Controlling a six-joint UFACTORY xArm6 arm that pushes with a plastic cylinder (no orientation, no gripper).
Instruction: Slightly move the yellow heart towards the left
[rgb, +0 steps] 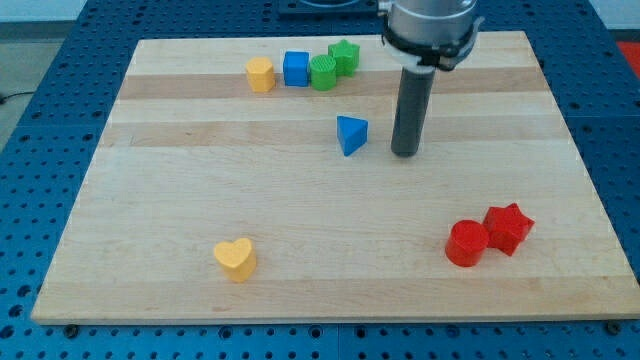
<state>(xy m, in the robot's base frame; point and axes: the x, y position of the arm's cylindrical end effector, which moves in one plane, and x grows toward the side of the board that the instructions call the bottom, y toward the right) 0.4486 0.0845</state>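
Far at eight o'clock from my tip (405, 153), fingerless, the heart (236, 258) awaits our approach to its three o'clock side.

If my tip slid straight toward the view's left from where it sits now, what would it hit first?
Most likely the blue triangular block, just left of my tip with a small gap between them. It sits slightly higher in the view, so contact may be glancing. The yellow heart lies far lower left, off that line.
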